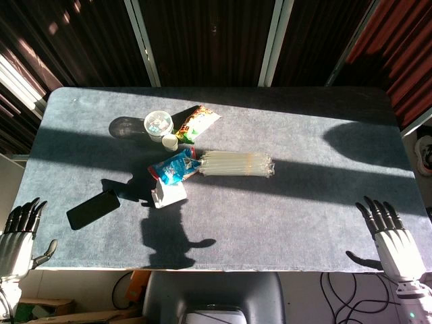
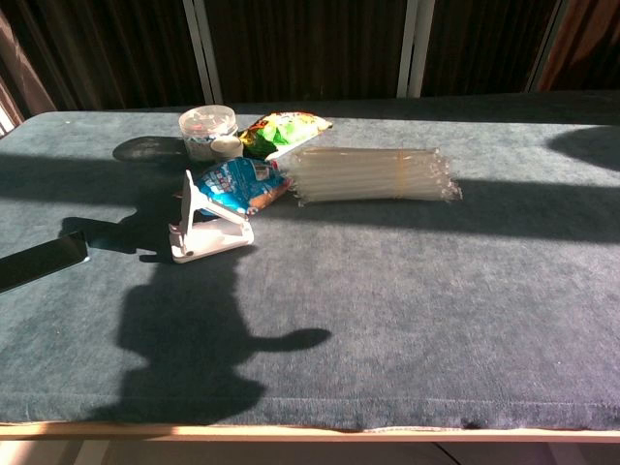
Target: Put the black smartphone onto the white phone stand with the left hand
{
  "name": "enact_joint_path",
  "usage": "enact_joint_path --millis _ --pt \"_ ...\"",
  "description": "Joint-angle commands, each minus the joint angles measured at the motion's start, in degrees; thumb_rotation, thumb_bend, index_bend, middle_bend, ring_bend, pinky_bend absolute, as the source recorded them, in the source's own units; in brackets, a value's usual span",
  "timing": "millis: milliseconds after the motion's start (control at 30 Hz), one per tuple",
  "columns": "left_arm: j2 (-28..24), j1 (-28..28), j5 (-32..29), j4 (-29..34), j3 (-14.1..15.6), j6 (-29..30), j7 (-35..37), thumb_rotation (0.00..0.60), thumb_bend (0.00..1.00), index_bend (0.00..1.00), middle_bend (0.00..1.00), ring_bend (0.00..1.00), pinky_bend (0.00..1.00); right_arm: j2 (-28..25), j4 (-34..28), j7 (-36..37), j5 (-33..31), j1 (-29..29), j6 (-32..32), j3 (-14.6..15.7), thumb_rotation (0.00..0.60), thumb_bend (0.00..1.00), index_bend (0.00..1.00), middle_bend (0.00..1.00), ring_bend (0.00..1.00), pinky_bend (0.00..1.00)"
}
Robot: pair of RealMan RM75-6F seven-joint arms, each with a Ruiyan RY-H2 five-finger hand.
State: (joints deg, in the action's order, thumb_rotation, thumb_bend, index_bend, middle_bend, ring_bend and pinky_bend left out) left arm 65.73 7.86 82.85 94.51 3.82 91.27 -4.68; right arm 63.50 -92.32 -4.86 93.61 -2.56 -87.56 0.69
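Both of my hands hover empty near the near corners of the desk, and the phone lies flat, not on the stand.

From the head view I see my left hand [image 1: 19, 236] off the near left desk edge, fingers apart and holding nothing; my right hand [image 1: 391, 236] hovers near the near right edge, fingers likewise spread and empty. The black smartphone [image 1: 93, 209] lies flat on the grey desk [image 1: 283, 209], near my left hand and apart from the white phone stand [image 2: 206, 225], which stands upright to its right. Just behind the stand lies a blue snack packet [image 2: 242, 184], with a bundle of clear straws [image 2: 373, 174] beside it, a green packet [image 2: 283, 129] and a small round tub [image 2: 207, 126] further back.
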Motion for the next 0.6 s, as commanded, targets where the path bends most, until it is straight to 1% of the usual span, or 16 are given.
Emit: enact_joint_path --millis 33,167,267,333,433,467,533,567,600 --pt "0.00 -0.42 0.41 -0.08 -0.34 -0.05 0.08 0.600 0.33 0.00 0.01 0.00 0.06 0.06 -0.10 -0.15 0.27 0.01 -0.01 0.10 0.600 0.21 0.00 0.00 0.00 0.00" --pt "0.79 -0.24 0.75 0.44 -0.62 -1.63 -1.27 0.600 0.33 0.00 0.01 0.00 0.06 -0.10 -0.22 0.06 0.39 -0.01 0.12 0.19 0.600 0.22 0.00 0.00 0.00 0.00" --pt "1.36 1.47 0.64 2.60 -0.95 -5.27 -4.94 0.600 0.32 0.00 0.03 0.00 0.06 -0.11 -0.27 0.15 0.35 -0.10 0.33 0.15 0.600 0.21 0.00 0.00 0.00 0.00" --pt "1.66 3.45 -1.91 5.51 -2.00 -9.11 -11.11 0.600 0.32 0.00 0.06 0.00 0.07 -0.10 -0.36 0.00 0.37 -0.33 0.84 0.21 0.600 0.21 0.00 0.00 0.00 0.00" --pt "3.18 6.15 -7.54 10.06 -4.25 -12.85 -22.46 0.600 0.30 0.03 0.11 0.01 0.11 -0.05 -0.57 -0.17 0.34 -0.71 1.48 0.15 0.600 0.21 0.00 0.00 0.00 0.00" --pt "4.26 7.32 -10.29 11.91 -5.14 -13.86 -28.07 0.600 0.30 0.05 0.14 0.03 0.13 -0.05 -0.70 -0.15 0.39 -0.89 1.71 0.10 0.600 0.21 0.00 0.00 0.00 0.00" --pt "6.45 9.16 -14.54 13.75 -6.48 -14.86 -35.95 0.600 0.30 0.07 0.16 0.05 0.15 -0.09 -0.85 -0.08 0.48 -1.14 2.01 0.06 0.600 0.22 0.00 0.00 0.00 0.00" --pt "7.94 10.46 -18.19 14.60 -7.43 -15.41 -41.00 0.600 0.29 0.08 0.17 0.06 0.17 -0.11 -0.91 0.00 0.54 -1.30 2.25 0.08 0.600 0.21 0.00 0.00 0.00 0.00" --pt "9.18 11.48 -21.23 15.00 -8.35 -15.56 -44.44 0.600 0.29 0.08 0.17 0.06 0.17 -0.17 -0.94 0.07 0.59 -1.41 2.45 0.13 0.600 0.21 0.00 0.00 0.00 0.00"
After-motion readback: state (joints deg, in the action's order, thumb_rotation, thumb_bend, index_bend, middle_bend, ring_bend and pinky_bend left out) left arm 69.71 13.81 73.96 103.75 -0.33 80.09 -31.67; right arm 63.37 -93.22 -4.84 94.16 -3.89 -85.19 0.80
